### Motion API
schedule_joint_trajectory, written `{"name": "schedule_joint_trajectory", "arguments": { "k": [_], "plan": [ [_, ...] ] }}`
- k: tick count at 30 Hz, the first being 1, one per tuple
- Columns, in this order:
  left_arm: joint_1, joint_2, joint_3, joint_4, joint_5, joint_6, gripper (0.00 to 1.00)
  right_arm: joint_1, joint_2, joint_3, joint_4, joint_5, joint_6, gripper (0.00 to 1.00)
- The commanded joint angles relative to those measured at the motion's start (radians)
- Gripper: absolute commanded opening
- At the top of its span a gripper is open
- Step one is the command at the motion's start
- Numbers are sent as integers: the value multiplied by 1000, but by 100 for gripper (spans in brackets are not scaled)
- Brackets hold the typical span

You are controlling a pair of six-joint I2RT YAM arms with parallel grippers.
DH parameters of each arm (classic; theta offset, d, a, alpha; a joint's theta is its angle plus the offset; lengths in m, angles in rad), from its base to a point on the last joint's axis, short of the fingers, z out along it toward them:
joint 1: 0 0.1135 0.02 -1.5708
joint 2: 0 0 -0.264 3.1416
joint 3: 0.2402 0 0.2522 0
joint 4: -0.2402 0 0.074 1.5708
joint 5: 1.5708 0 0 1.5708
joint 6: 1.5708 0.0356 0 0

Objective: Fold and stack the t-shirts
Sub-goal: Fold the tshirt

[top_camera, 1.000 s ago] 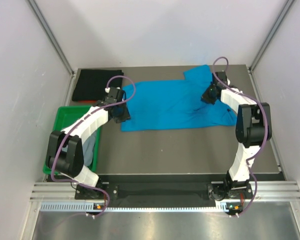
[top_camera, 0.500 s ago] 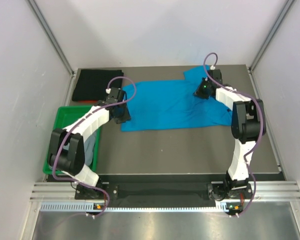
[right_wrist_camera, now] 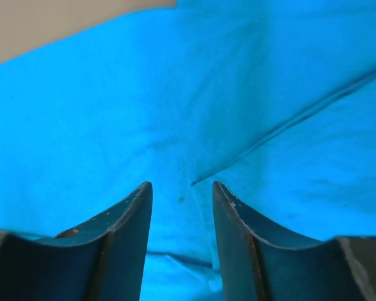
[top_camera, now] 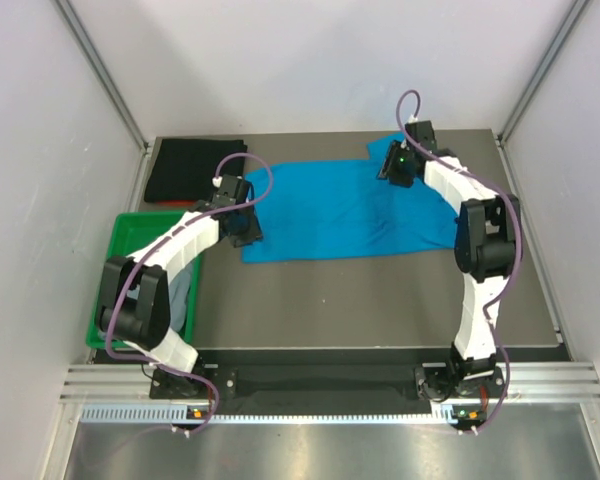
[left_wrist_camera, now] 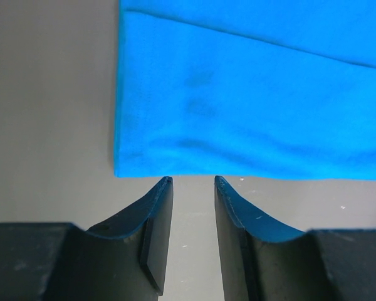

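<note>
While the blue shirt (top_camera: 330,215) lies spread across the middle of the table (top_camera: 380,300), only partly folded, the step in hand seems to be its folding. The black shirt (top_camera: 193,170) sits already folded at the far left corner, and the grey shirt (top_camera: 180,290) waits in the bin (top_camera: 130,235). The left gripper (left_wrist_camera: 193,180) stands at the near left corner of the blue shirt with jaws apart and nothing between them — the hem (left_wrist_camera: 238,169) is just beyond its tips, not touched as far as I can see. The right gripper (right_wrist_camera: 182,186) hovers over the far right part, near the sleeve (top_camera: 380,147), also released, with cloth below it but not pinched. I judge that the next move calls for only the right one to close briefly near the far right of the shirt and then open again so that the fold comes straight.
</note>
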Motion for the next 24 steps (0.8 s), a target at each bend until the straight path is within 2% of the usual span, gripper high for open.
{"name": "schedule_joint_trajectory", "arguments": {
  "k": [1,4,5,10,15,24],
  "plan": [
    [2,12,3,72,66,-9,38,-15,-99,126,-261,108,5,45],
    [2,41,-3,105,100,-17,38,-82,-204,35,-354,192,98,46],
    [2,62,-6,109,103,-18,38,-110,-238,-74,-354,192,123,46],
    [2,148,-32,154,111,-27,38,-422,-470,-440,-265,128,217,43],
    [0,214,-32,154,90,-29,37,-530,-510,-507,-290,131,206,43],
    [0,227,-64,128,-5,-23,36,-561,-431,-530,-232,130,235,41]
  ]
}}
